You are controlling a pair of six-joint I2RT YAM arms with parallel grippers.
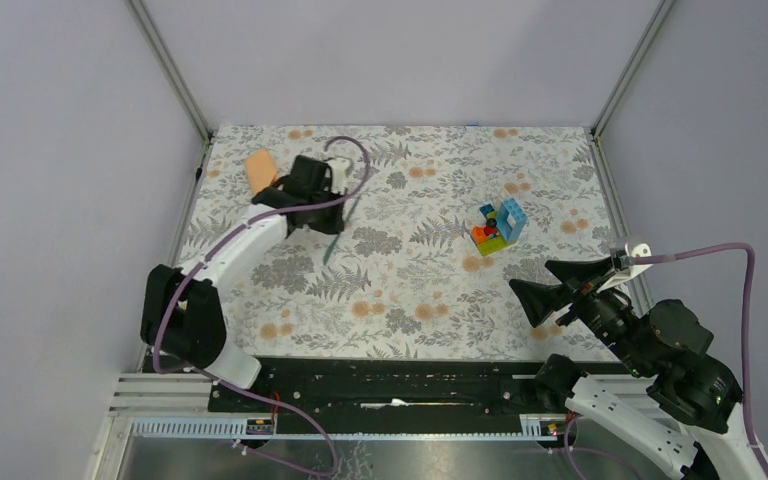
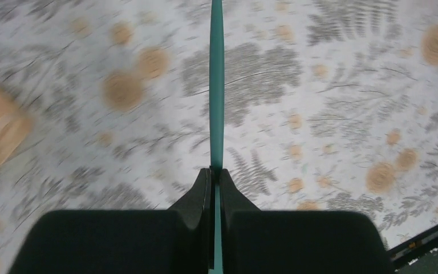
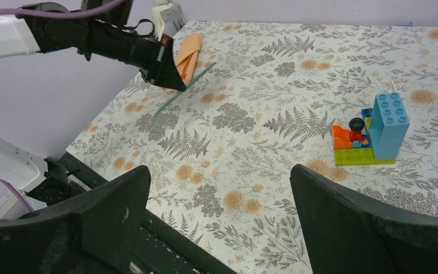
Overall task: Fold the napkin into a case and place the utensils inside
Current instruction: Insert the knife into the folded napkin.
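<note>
The napkin (image 1: 260, 170) lies as a small peach-orange packet at the mat's far left corner. It shows again in the right wrist view as the case (image 3: 188, 48), with a darker orange strip in its open fold that looks like the orange utensil. My left gripper (image 1: 335, 215) hovers just right of the packet, shut on the teal utensil (image 1: 332, 240). The slim teal utensil (image 2: 217, 85) sticks straight out from the left gripper (image 2: 216, 171). From the right wrist, the teal utensil (image 3: 199, 74) hangs slanted above the mat. My right gripper (image 3: 219, 171) stands wide open and empty near the right front edge (image 1: 545, 282).
A cluster of multicoloured toy blocks (image 1: 498, 225) stands right of centre on the floral mat (image 1: 400, 280), in front of the right gripper (image 3: 370, 137). Grey walls and metal frame posts enclose the table. A black rail runs along the near edge.
</note>
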